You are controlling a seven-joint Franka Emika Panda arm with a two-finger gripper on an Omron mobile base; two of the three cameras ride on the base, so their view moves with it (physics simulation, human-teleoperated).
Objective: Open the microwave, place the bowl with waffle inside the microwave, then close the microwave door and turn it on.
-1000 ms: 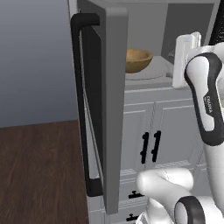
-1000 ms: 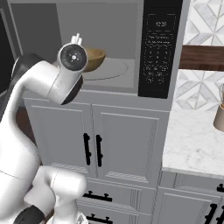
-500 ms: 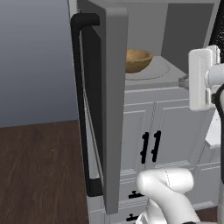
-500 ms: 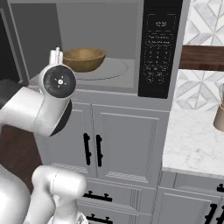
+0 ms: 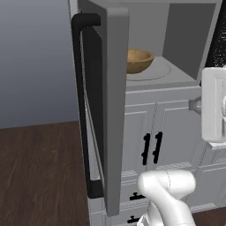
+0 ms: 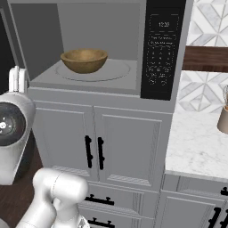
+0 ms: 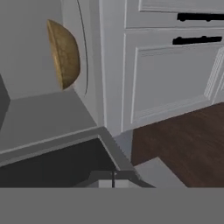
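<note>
Kitchen of white cabinets (image 6: 124, 147), microwave (image 6: 164, 49) gaping. Door (image 5: 112, 110) swung wide at nine o'clock. Bowl (image 6: 84, 60) parked dead centre on the turntable. Gripper (image 7: 113, 180) clenched on nothing, clear of the cavity. Now: push the door's outer face, sweep steadily shut.

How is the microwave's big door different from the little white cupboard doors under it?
The microwave door is swung open; the cabinet doors are shut. The microwave door is grey with one long black bar handle; the cabinet doors are white with short black handles. The microwave door is taller. Both have black vertical handles.
</note>
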